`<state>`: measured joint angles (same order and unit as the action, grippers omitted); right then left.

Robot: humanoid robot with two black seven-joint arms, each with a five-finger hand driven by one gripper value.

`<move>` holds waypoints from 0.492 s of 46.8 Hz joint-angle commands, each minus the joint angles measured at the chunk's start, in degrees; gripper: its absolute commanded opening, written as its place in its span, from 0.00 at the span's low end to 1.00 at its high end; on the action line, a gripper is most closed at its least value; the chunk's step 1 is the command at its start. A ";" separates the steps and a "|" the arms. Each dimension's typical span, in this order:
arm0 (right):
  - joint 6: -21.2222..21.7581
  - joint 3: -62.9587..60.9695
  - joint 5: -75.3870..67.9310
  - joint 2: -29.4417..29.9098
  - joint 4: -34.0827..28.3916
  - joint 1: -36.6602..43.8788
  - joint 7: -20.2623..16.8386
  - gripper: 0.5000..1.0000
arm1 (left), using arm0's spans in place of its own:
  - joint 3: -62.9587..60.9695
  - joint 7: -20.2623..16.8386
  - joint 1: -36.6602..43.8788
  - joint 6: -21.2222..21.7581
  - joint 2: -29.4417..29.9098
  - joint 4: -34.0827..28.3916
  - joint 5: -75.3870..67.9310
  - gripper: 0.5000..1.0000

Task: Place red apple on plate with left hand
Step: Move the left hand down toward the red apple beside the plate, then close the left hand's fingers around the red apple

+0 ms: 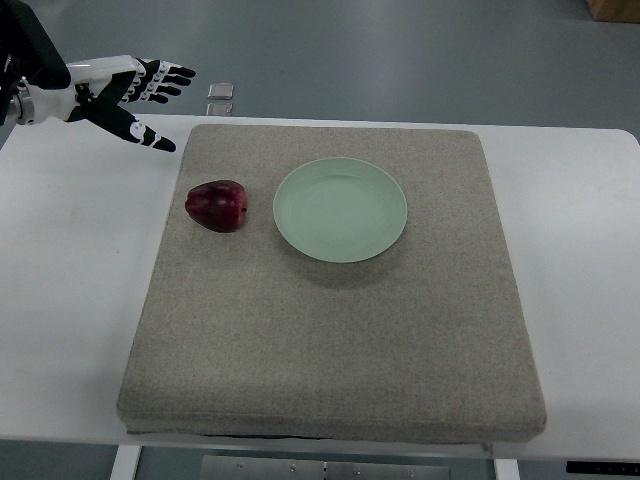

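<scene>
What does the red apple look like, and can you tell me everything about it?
The red apple is dark red and shiny, with small bright glints on its skin. It is a bit lumpy rather than perfectly round and looks whole, with no bites or cuts. It lies on the beige mat, on the mat's left part, just left of the pale green plate with a small gap between them. Nothing else touches it. The left hand hovers open up and to the left, well away from it.
</scene>
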<state>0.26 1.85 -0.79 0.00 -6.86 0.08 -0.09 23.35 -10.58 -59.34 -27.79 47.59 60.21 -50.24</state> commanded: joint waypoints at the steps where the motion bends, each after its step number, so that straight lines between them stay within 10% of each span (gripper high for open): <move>1: 0.00 0.00 0.00 0.00 0.00 0.00 0.00 0.86 | -0.76 -0.22 1.07 0.02 0.40 3.68 -5.38 0.99; 23: 0.00 0.00 0.00 0.00 0.00 0.00 0.00 0.86 | -2.26 -0.84 4.49 8.27 -2.58 7.12 -19.71 0.99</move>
<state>0.26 1.85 -0.79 0.00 -6.86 0.09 -0.09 21.32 -11.44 -55.58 -21.15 46.48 67.87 -67.87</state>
